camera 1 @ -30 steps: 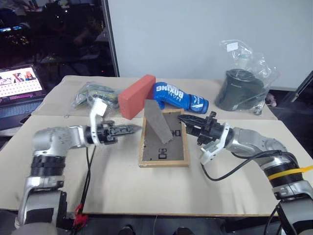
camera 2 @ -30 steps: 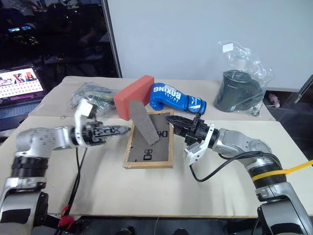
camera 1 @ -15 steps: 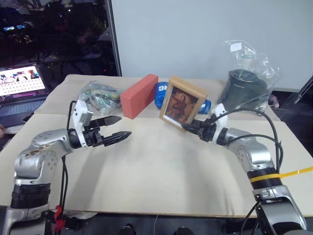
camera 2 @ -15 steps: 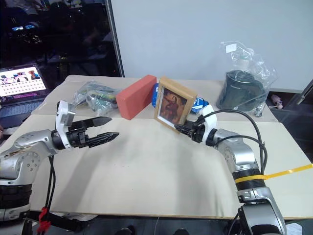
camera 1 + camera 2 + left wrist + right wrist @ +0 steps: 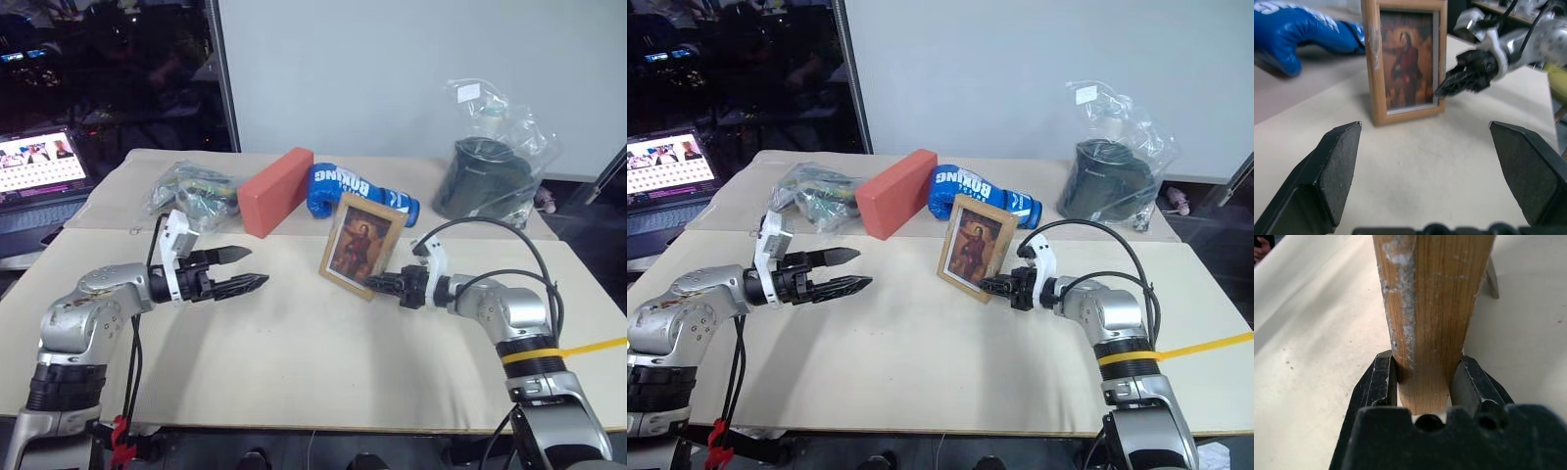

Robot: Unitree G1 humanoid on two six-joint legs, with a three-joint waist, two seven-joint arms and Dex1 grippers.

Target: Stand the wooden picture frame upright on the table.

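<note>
An orange-red block (image 5: pixel 276 191) lies beside a blue boxing glove (image 5: pixel 351 188).

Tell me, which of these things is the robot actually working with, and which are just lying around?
In use:
wooden picture frame
right gripper, clamped on its edge
table

Lying about:
orange-red block
blue boxing glove
dark pot in plastic bag
clear bag of bits
laptop

Wide beige bench (image 5: pixel 294 362) of two joined boards. Small light-wood picture frame (image 5: pixel 360 245) standing on it at the right tool's (image 5: pixel 377 285) tip. Beyond the frame: orange-red brick-like block (image 5: pixel 275 190), blue boxing glove (image 5: pixel 343 188), crumpled clear bag (image 5: pixel 192 192), dark pot in clear plastic (image 5: pixel 485 176).
</note>
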